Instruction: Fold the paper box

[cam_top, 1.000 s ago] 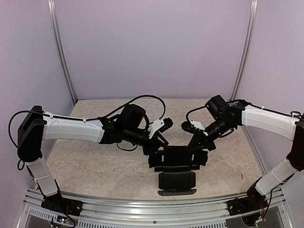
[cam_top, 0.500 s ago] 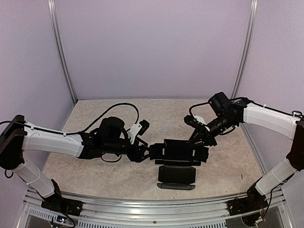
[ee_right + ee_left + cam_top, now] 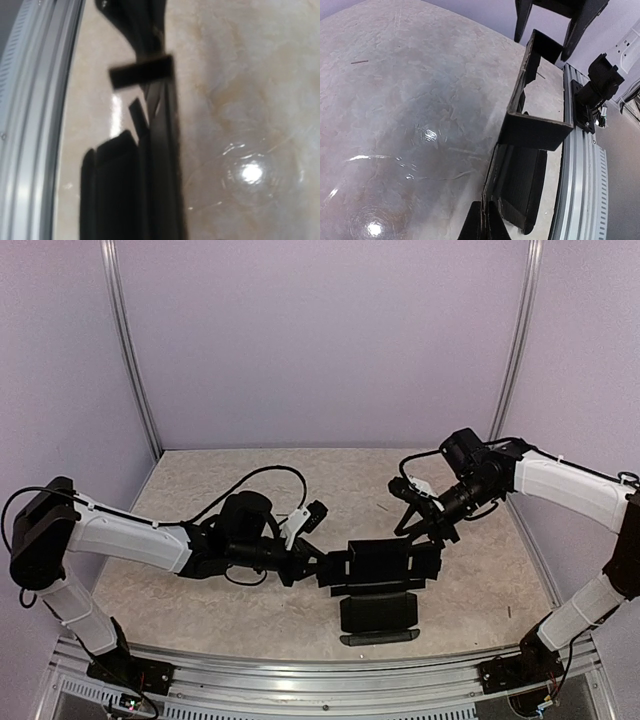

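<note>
Two hands at paper box (image 3: 385, 562), near-centre of table (image 3: 480, 590). Left hand (image 3: 322, 566) clenched on left edge. Right hand (image 3: 425, 532) released, spread above right wall. Step: raising walls, likely half done. Next: right hand must grip flap, tuck inward.

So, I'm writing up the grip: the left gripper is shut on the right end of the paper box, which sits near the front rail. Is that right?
Not quite. The left gripper is shut on the left end of the paper box, not the right end, as the top external view shows. The box does sit near the front rail.
</note>
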